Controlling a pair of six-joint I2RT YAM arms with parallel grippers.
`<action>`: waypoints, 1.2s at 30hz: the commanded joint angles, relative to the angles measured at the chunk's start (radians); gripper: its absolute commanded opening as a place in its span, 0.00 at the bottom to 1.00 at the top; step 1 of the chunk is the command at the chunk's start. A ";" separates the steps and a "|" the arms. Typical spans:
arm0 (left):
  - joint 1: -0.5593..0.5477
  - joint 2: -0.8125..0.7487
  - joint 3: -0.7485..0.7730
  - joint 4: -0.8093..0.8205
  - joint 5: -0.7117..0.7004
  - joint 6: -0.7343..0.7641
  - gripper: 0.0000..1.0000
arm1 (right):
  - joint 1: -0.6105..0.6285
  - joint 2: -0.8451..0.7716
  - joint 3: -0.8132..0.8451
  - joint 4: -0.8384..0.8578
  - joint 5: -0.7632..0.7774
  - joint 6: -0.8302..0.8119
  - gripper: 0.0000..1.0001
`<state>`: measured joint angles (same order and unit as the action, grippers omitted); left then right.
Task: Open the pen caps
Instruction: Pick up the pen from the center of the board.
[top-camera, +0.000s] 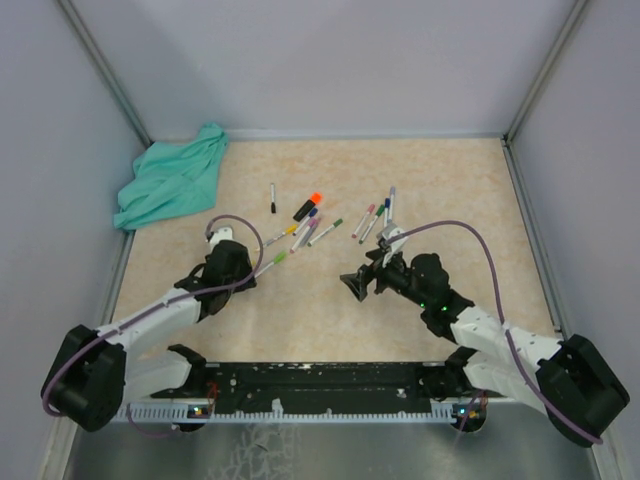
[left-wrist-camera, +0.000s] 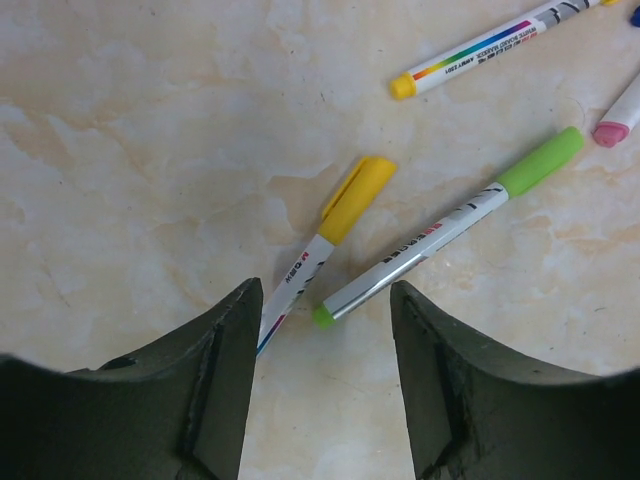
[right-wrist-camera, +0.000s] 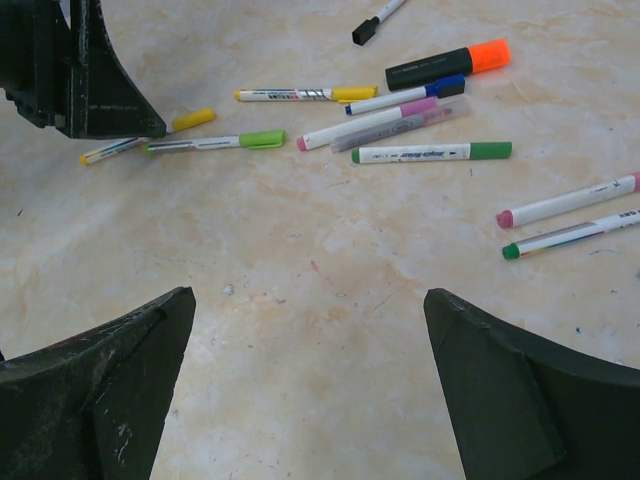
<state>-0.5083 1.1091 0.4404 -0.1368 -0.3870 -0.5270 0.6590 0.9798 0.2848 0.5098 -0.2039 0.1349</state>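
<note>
Caps (yellow, green) before left hand (left-wrist-camera: 325, 295)

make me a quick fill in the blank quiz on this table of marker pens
1. The crumpled cloth in the far left corner of the beige marbled table is ___.
2. The cap on the thick black highlighter is bright ___.
3. The white pen whose end lies between the left gripper's jaws has a long cap coloured lime ___.
Missing words: teal; orange; green.
</note>
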 joint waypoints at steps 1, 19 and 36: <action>0.006 0.023 0.038 -0.017 -0.029 -0.019 0.57 | 0.007 -0.033 -0.008 0.052 0.006 0.002 0.99; 0.061 0.142 0.073 0.004 -0.021 -0.033 0.38 | 0.007 -0.038 -0.012 0.053 0.005 0.003 0.99; 0.061 0.209 0.072 -0.014 -0.001 -0.061 0.18 | 0.008 -0.037 -0.012 0.053 0.002 0.005 0.99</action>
<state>-0.4515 1.2953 0.5083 -0.1280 -0.4053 -0.5671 0.6590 0.9630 0.2729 0.5095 -0.2039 0.1390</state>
